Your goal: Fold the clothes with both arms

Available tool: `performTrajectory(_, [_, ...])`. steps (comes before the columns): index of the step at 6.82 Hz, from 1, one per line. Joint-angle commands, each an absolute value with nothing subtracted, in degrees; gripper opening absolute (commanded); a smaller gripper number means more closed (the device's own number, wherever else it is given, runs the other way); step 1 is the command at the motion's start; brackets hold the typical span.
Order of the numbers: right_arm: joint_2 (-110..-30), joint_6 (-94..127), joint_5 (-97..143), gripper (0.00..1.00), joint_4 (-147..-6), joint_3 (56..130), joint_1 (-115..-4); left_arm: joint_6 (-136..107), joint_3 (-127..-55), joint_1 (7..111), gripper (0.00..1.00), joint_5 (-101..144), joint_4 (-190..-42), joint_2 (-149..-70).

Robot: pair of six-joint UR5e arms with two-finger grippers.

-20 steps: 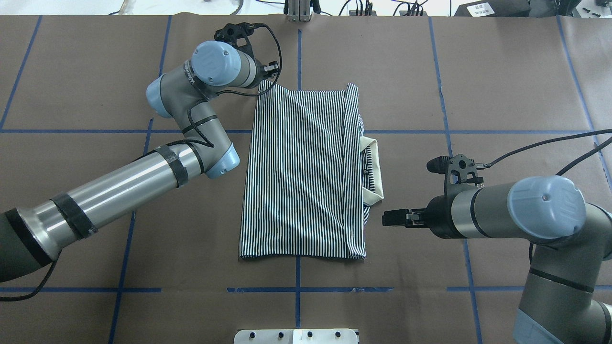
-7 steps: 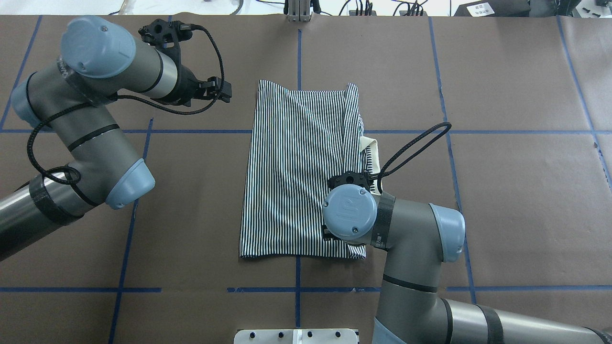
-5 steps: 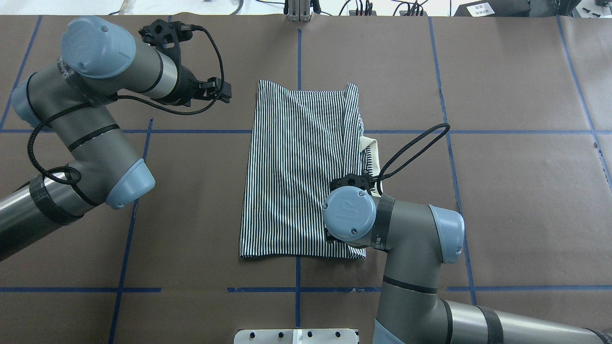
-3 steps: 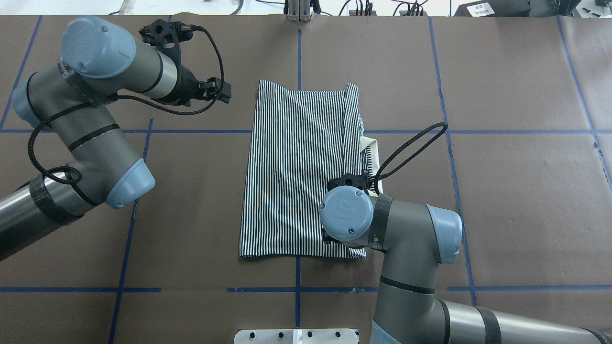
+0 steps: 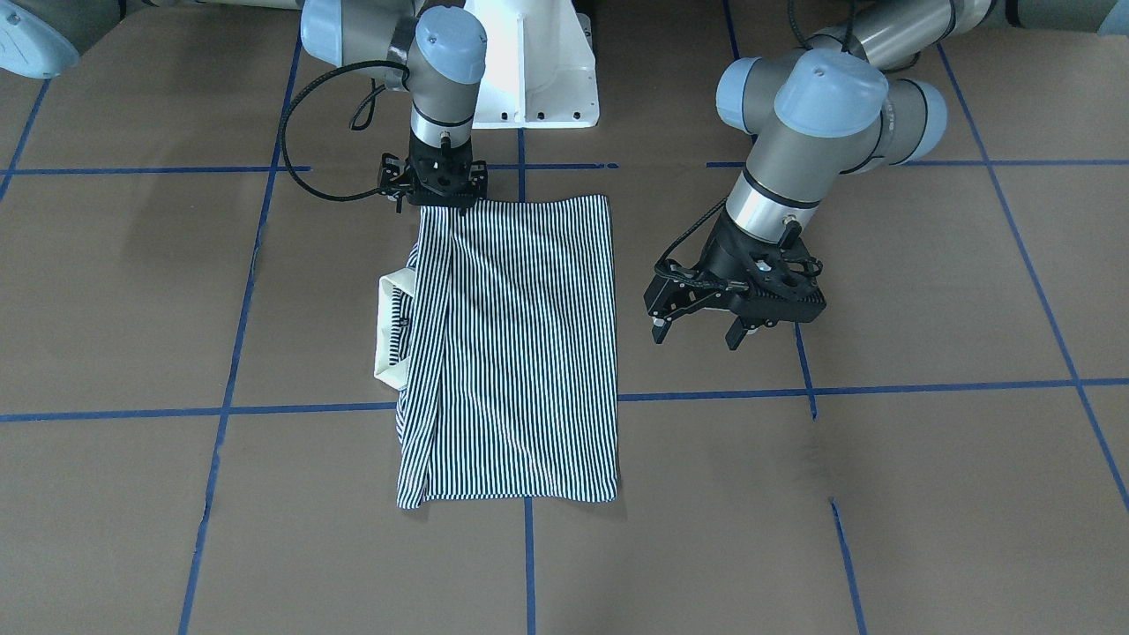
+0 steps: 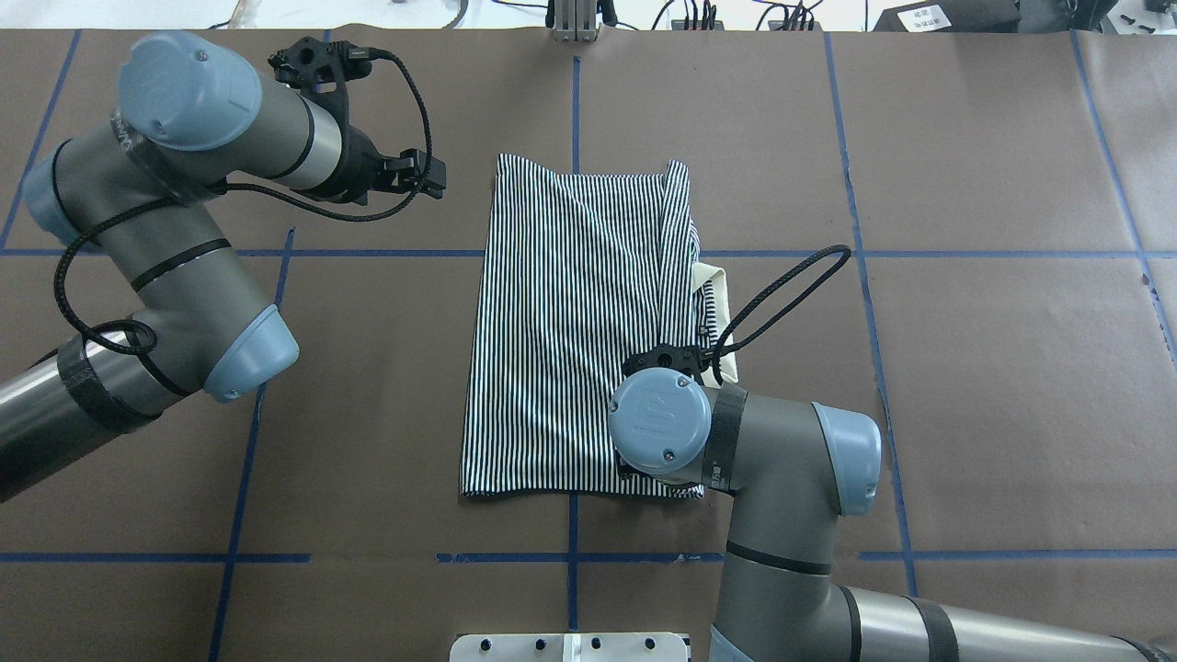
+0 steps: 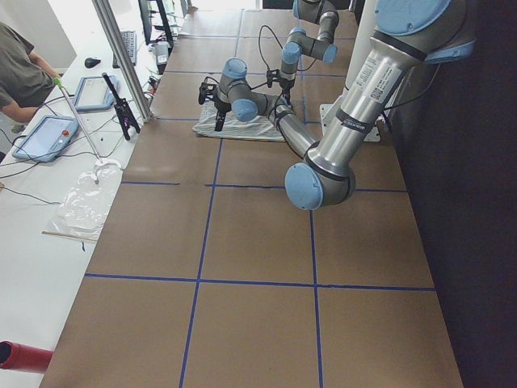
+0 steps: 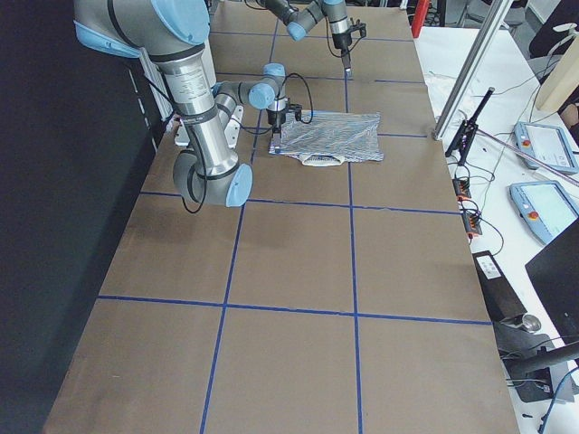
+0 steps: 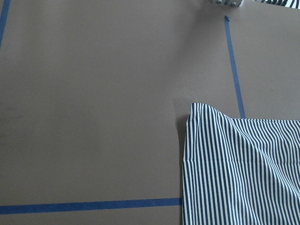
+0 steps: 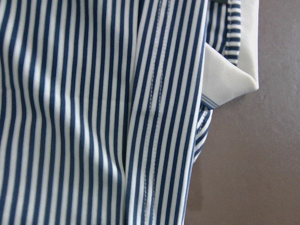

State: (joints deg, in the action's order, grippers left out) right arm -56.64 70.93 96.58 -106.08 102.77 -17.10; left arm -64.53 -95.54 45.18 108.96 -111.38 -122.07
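The clothes are one navy-and-white striped shirt (image 6: 570, 331), folded into a long rectangle on the brown table, its cream collar (image 6: 726, 313) poking out on my right side. My right gripper (image 5: 441, 205) points straight down onto the shirt's corner nearest the robot base; the overhead view hides it under the wrist, and I cannot tell how its jaws stand. Its wrist view is filled by stripes (image 10: 93, 117) and collar (image 10: 234, 70). My left gripper (image 6: 439, 177) is open and empty, hovering left of the shirt's far left corner (image 9: 197, 110), also seen from the front (image 5: 697, 337).
The white pedestal base (image 5: 538, 70) stands just behind the shirt's near edge. Blue tape lines (image 6: 570, 557) grid the brown table. A metal post (image 6: 575, 18) rises at the far edge. A person (image 7: 20, 73) sits at a side bench with tablets.
The left arm pulled back from the shirt's far left corner and lifted away. The right arm swung in over the shirt's near right corner and has crept slightly nearer the robot.
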Motion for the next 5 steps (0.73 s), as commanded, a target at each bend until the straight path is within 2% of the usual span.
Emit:
performTrajectory(1, [-57.39,70.93,96.59,1.0,-106.35,102.57,-16.96,-64.51,-95.36,45.18,1.0,108.81,-111.71,-122.08])
performTrajectory(5, [-57.74,69.17,96.59,1.0,-109.15,102.66,-18.01,-64.6,-95.27,45.09,1.0,108.81,-111.88,-122.08])
